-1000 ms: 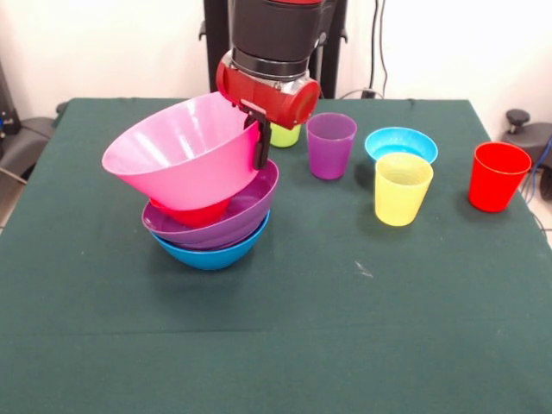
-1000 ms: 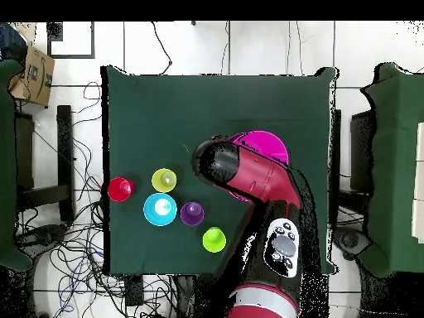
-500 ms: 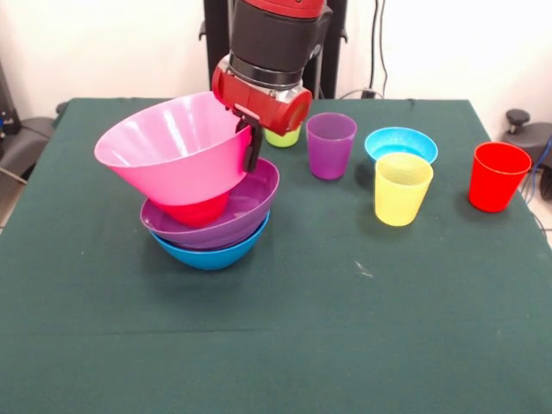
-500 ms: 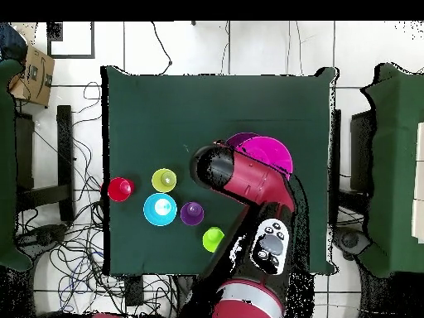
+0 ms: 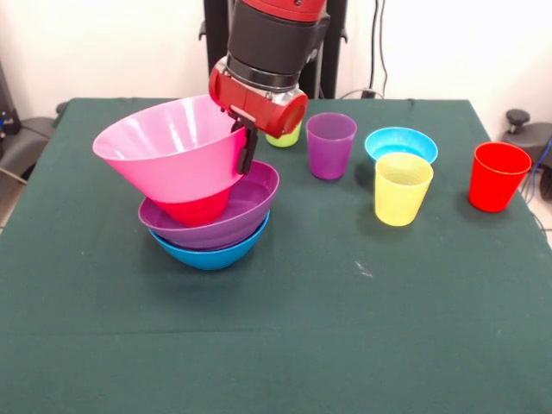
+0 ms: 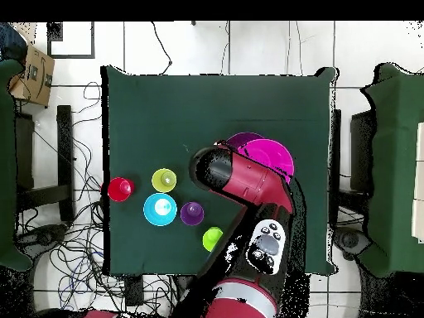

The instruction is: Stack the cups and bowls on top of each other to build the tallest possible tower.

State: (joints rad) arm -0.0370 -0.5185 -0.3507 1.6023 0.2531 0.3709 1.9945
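Four smooth plastic bowls make up the tower [image 5: 205,207] on the green cloth table [image 5: 285,345]: a blue bowl [image 5: 211,253] at the base, a purple bowl [image 5: 231,216] nested in it, a small red bowl in that, and a wide pink bowl [image 5: 168,155] tilted on top, its rim raised toward the arm. Beneath the pink one we see the rounded side of the red bowl. Our pincer [image 5: 244,147] is clamped on the pink bowl's rim at the side nearest the arm, one dark finger showing outside the wall. Beside the tower stand tapered tumblers: a lime cup [image 5: 285,135] partly hidden behind the arm, a translucent purple cup [image 5: 331,145], a yellow cup [image 5: 402,188] and a red cup [image 5: 498,176]. A light blue bowl [image 5: 400,143] sits just behind the yellow cup. From overhead, the arm covers most of the tower.
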